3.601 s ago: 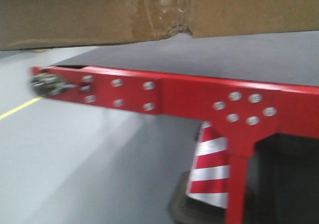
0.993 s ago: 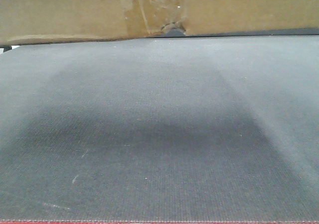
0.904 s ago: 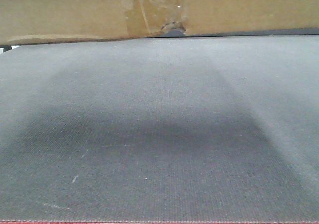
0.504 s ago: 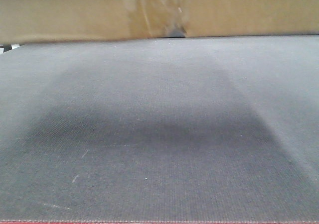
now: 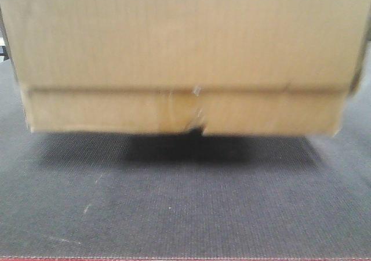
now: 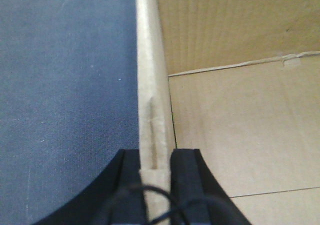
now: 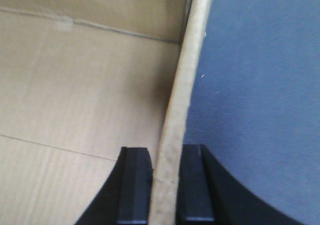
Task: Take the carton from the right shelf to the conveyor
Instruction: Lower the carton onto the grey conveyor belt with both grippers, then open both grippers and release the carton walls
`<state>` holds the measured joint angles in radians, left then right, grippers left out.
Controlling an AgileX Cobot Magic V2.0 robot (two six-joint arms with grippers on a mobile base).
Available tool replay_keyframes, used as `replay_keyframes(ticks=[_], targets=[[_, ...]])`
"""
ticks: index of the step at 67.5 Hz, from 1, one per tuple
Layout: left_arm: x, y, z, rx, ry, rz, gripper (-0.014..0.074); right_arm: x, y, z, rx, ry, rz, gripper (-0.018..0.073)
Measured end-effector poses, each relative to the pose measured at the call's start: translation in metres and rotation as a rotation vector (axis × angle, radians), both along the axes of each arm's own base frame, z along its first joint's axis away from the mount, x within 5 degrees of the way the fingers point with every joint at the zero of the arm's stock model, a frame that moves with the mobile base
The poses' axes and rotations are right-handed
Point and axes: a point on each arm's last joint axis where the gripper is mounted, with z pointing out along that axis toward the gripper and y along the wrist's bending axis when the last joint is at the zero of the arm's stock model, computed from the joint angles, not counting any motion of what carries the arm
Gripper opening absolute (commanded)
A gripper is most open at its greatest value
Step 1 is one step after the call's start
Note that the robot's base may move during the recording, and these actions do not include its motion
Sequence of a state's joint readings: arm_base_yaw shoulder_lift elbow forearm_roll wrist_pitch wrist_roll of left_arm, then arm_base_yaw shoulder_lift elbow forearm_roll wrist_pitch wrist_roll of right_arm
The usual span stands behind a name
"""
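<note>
The carton [image 5: 179, 52], plain brown cardboard with a small torn notch [image 5: 200, 129] at its bottom edge, fills the upper half of the front view. It hangs low over the dark ribbed conveyor [image 5: 185, 203] and casts a shadow under itself; I cannot tell whether it touches the belt. My left gripper [image 6: 156, 157] is shut on the carton's left wall [image 6: 149, 85], one finger inside and one outside. My right gripper [image 7: 165, 157] is shut on the right wall [image 7: 187, 70] in the same way. The right shelf is out of view.
A thin red edge strip [image 5: 185, 259] runs along the belt's near side. The carton's open inside [image 6: 240, 135] shows bare flaps. Belt surface [image 7: 260, 85] lies outside each wall.
The carton has come down: earlier only its bottom edge showed at the top of the front view, and now its face reaches mid-frame just over the belt.
</note>
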<state>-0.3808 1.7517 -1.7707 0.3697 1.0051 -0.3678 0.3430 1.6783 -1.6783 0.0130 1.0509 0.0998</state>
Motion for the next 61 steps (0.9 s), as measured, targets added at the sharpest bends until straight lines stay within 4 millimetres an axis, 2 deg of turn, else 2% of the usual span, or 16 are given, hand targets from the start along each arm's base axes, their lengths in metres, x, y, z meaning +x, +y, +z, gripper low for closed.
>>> replay_keyframes(ticks=[6, 10, 15, 23, 24, 27, 37, 50, 57, 61], targets=[[0.007, -0.001, -0.009, 0.007, 0.014, 0.0, 0.0031, 0.009, 0.003, -0.011, -0.005, 0.013, -0.002, -0.006], [0.008, -0.002, -0.012, 0.015, 0.017, -0.006, 0.0125, 0.012, 0.004, -0.016, -0.007, 0.019, -0.002, 0.0016], [0.01, -0.002, -0.013, 0.026, 0.013, -0.014, 0.0277, 0.013, 0.004, -0.016, -0.006, 0.019, -0.004, 0.0193], [0.011, -0.002, -0.011, 0.032, -0.004, -0.023, 0.055, 0.013, 0.005, -0.015, 0.01, 0.003, -0.003, 0.0571], [0.011, -0.002, -0.011, 0.033, -0.004, -0.025, 0.0577, 0.013, 0.005, -0.014, 0.011, 0.002, -0.003, 0.0578], [0.011, -0.002, -0.011, 0.032, -0.005, -0.024, 0.0625, 0.013, 0.005, -0.014, 0.011, 0.002, -0.003, 0.0569], [0.004, 0.0, 0.003, 0.014, -0.03, -0.022, 0.0599, 0.01, 0.004, -0.011, 0.01, 0.0, -0.001, 0.057], [-0.022, 0.013, 0.045, -0.029, -0.112, -0.055, 0.0583, -0.01, -0.003, 0.021, 0.038, -0.078, -0.001, 0.056], [-0.035, 0.03, 0.06, -0.07, -0.116, -0.061, 0.0517, -0.025, -0.014, 0.043, 0.059, -0.14, -0.016, 0.0459], [-0.041, 0.041, 0.065, -0.097, -0.106, -0.062, 0.0447, -0.033, -0.023, 0.054, 0.067, -0.169, -0.033, 0.0342]])
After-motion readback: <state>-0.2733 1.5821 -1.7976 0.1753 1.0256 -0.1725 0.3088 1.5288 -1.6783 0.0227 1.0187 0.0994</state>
